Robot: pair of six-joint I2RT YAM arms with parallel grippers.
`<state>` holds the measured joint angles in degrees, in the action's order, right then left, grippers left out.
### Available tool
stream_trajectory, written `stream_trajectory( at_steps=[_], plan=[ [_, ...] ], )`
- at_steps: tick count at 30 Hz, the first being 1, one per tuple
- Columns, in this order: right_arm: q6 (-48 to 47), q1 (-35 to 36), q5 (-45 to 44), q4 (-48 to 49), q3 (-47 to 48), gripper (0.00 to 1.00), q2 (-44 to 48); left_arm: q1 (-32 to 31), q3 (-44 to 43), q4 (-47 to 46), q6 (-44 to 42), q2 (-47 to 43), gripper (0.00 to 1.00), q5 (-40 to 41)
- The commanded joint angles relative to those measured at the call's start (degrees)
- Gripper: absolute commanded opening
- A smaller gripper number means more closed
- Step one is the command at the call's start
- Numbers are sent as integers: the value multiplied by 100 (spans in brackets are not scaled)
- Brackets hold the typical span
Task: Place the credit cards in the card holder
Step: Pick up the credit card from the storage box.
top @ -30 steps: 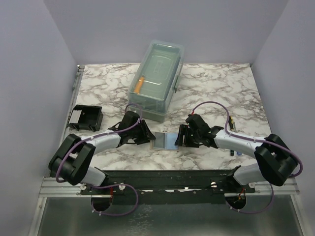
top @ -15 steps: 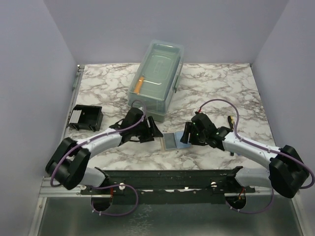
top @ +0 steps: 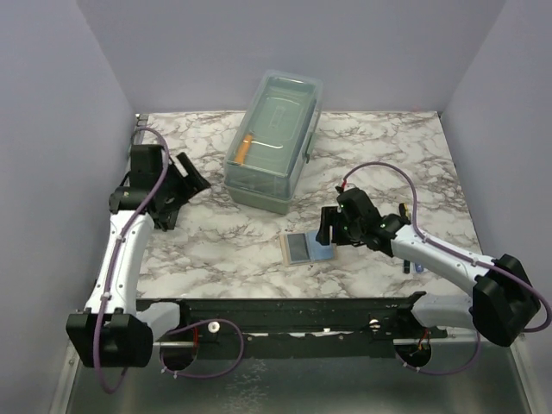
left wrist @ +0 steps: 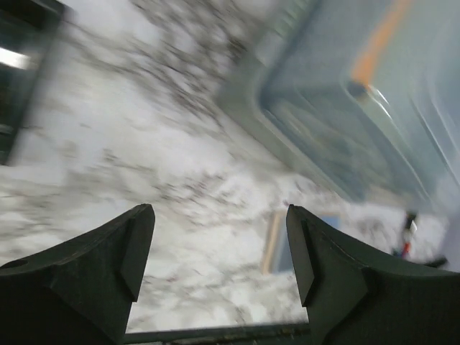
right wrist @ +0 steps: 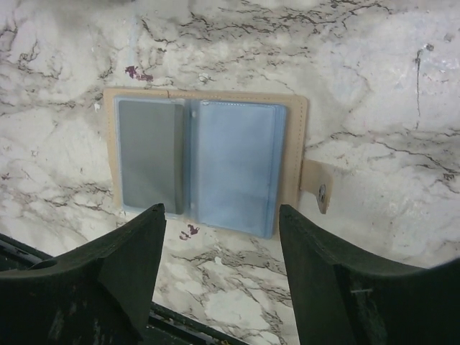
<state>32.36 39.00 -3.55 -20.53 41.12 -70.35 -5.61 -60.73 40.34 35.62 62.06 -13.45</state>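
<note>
Credit cards [top: 298, 248] not yet racked, whole job left: grey sleeve [right wrist: 147, 154] and blue sleeve of the open tan card [right wrist: 233, 165] holder lie flat, side by side mid-bench [top: 388, 155], well apart from the black box [left wrist: 21, 29] (dark blur at far left). Right pincer [right wrist: 219, 215] hangs wide above them, holding nothing. Left pincer [left wrist: 219, 215], also wide and empty, sits far left beside the clear box [top: 272, 138].

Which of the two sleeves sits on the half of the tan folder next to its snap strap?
The light blue sleeve. It lies right beside the snap strap of the tan folder, while the dark grey sleeve is on the opposite half.
</note>
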Motion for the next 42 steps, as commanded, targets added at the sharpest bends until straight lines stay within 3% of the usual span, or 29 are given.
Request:
stream_trajectory(
  at_steps=[1,8,13,16,23,42],
  plan=[
    [-626,-168,716,127,304,68,-267,1079,-822,1212,-1051,526,82,1616],
    [-895,-209,1738,265,545,68,-439,1363,-1450,1224,-2713,1739,89,3846],
    [-959,-211,2389,291,578,68,-373,1438,-1062,141,-4313,1950,91,3829],
    [-912,-209,2712,404,420,68,-175,1450,-1211,-88,-4768,2141,90,3527],
    [-848,-87,2829,563,195,68,242,1627,-1290,-136,-5158,2844,87,3477],
    [-823,-33,2829,543,137,68,307,1803,-1143,-739,-4841,4031,80,4278]
  ],
)
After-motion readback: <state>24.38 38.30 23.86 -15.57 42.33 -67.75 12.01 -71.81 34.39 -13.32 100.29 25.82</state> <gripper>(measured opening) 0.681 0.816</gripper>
